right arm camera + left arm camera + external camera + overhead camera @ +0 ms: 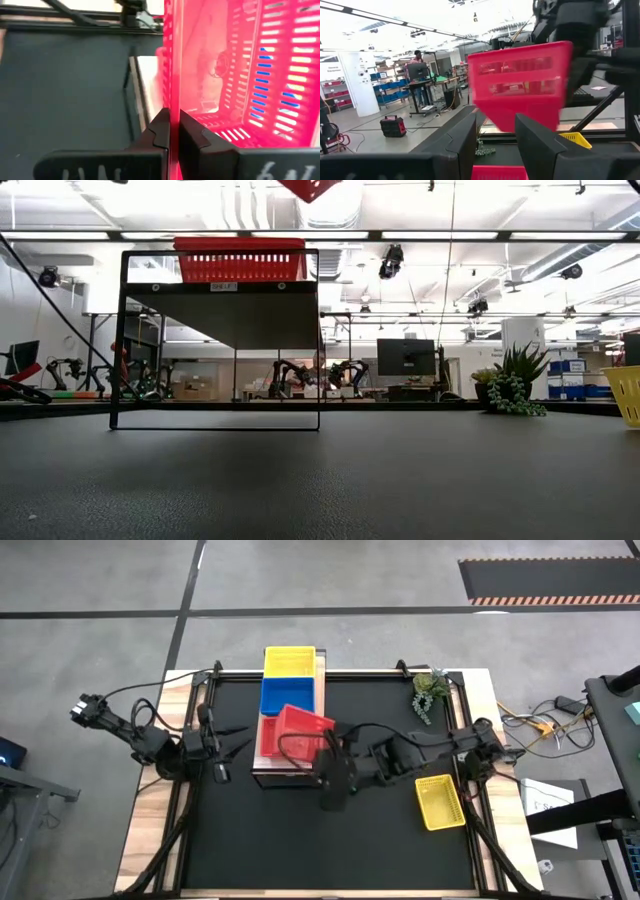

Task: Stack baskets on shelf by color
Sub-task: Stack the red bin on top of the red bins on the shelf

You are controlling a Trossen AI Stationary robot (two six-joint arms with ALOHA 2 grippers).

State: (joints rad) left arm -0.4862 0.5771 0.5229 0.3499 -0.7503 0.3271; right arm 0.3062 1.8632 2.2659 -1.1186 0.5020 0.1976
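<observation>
The shelf stands at the table's far middle. From far to near it bears a yellow basket, a blue basket and a red basket, which also shows in the low view. My right gripper is shut on a second red basket, held tilted above the shelf's near end; it also shows in the left wrist view. My left gripper is open and empty, just left of the shelf. Another yellow basket rests on the table at the right. My right gripper pinches one side wall of the red basket at its rim, one finger inside the basket and one outside. The fingers come from the table's right. The basket is lifted clear and tilted above the red basket on the shelf.
A small green plant stands at the table's far right corner and also shows in the low view. The black tabletop lies bare near the front. A person stands far off in the room in the left wrist view.
</observation>
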